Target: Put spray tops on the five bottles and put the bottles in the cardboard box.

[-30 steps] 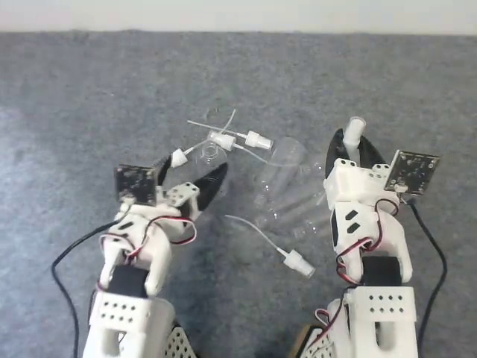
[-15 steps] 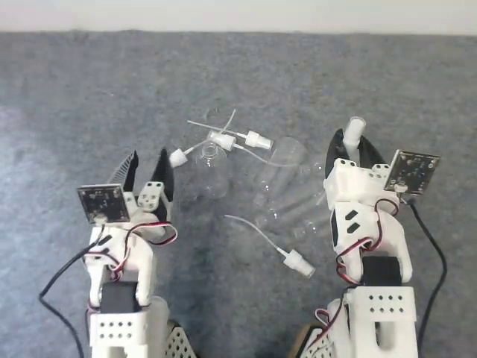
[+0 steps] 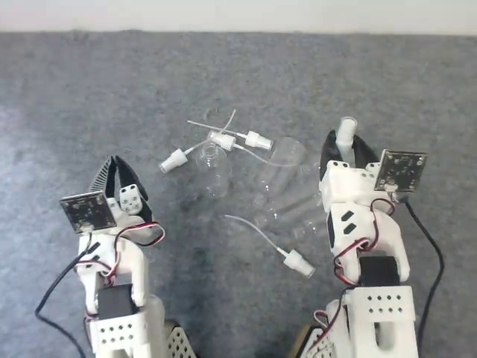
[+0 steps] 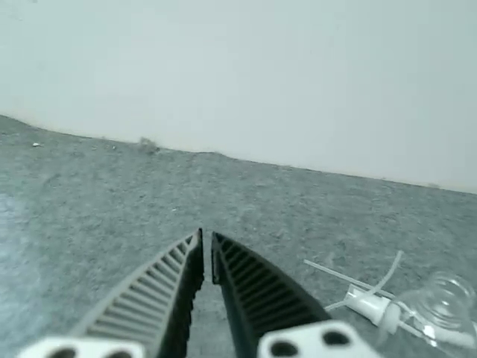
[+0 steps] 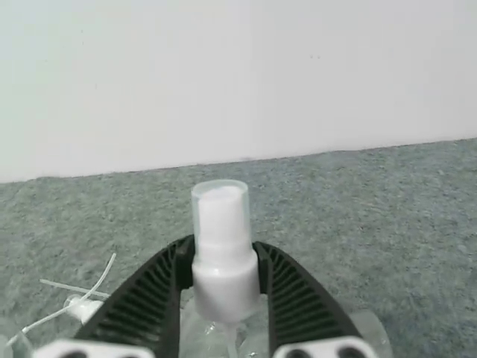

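High view: the right gripper [image 3: 344,148] is clamping a white plastic spray top with a clear cap [image 3: 346,128]. Its black fingers are pressing the neck from both sides, and the cap is pointing toward the far white wall [image 3: 238,13]. In the right wrist view the same gripper [image 5: 221,262] is squeezing that capped top [image 5: 220,231]. Clear plastic is showing just beneath it, but whether that is a bottle joined to the top I cannot tell.

The left gripper [image 3: 113,173] is hanging over the grey carpet-like table cover [image 3: 82,89], off to the side of the clutter. In the left wrist view its ribbed fingers [image 4: 160,287] are drawn together to a hairline slit and are holding nothing.

Between the arms, a heap of clear plastic bottles [image 3: 287,186] is lying just beside the right gripper. A single clear plastic bottle [image 3: 212,171] is lying apart from the heap, nearer the left arm. A loose white spray top with a thin dip tube [image 3: 173,160] is lying nearest the left gripper, just beside that single bottle. A second loose top [image 3: 222,139] and a third loose top [image 3: 258,139] are lying beyond the bottles with their tubes crossing. A fourth loose top [image 3: 298,262] is lying on the near side of the heap, beside the right arm, its tube curving across the carpet toward the centre.
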Available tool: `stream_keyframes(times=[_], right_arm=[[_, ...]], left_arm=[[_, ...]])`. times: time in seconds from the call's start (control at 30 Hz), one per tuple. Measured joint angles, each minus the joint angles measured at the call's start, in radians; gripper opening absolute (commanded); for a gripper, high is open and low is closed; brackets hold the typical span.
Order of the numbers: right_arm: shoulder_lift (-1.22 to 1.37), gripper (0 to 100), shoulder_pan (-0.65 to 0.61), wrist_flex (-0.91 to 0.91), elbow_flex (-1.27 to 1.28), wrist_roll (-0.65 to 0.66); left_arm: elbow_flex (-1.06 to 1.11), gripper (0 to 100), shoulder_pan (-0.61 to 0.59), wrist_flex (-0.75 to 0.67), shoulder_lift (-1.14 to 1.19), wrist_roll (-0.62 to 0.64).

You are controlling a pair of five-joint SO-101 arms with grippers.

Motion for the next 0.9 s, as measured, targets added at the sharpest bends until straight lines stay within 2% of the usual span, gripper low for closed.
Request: stream_keyframes(times=[0.17,0.47,0.9], right_arm=[[0.0,0.6,-0.005,0.006,0.0,0.048],[0.0,0.7,-0.057,0.259,-0.164,0.064],[0.0,0.6,-0.164,0.388,-0.35,0.137]], left_arm=[[0.0,1,-0.054,0.0,0.0,0.0],[0.0,1,-0.152,0.0,0.0,0.0],[0.0,1,-0.152,0.0,0.0,-0.055]])
